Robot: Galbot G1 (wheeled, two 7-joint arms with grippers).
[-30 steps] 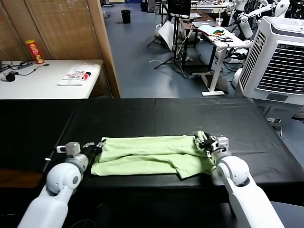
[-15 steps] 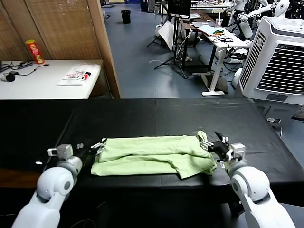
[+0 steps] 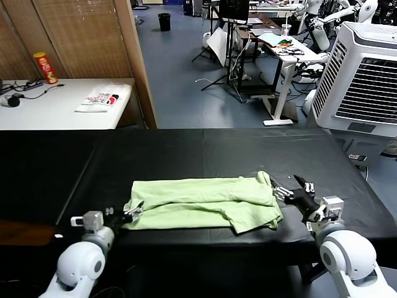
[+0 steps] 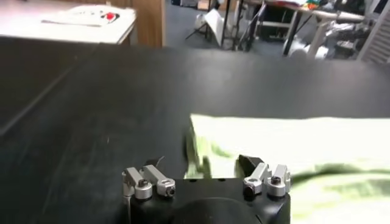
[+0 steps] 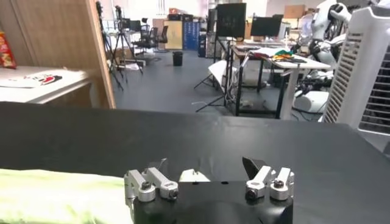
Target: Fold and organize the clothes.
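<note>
The clothes are one pale green shirt [image 3: 205, 200], folded into a long band across the black table [image 3: 205, 149]. My left gripper [image 3: 127, 212] stands open at the shirt's left end, near the table's front edge, holding nothing. In the left wrist view the shirt [image 4: 286, 143] lies just beyond the open left gripper [image 4: 201, 163]. My right gripper [image 3: 290, 188] stands open just off the shirt's right end. In the right wrist view the right gripper [image 5: 205, 163] is empty over black cloth, with the shirt [image 5: 55, 195] to one side.
A white side table [image 3: 56, 112] at the back left carries a red can [image 3: 44, 67] and a white printed bag [image 3: 102, 98]. A wooden partition [image 3: 133, 62] rises behind the table. A large air cooler [image 3: 366, 74] stands at the right.
The right arm has drawn up and outward, away from the shirt's right end. The left gripper has let go of the shirt's left edge and opened. The shirt lies still.
</note>
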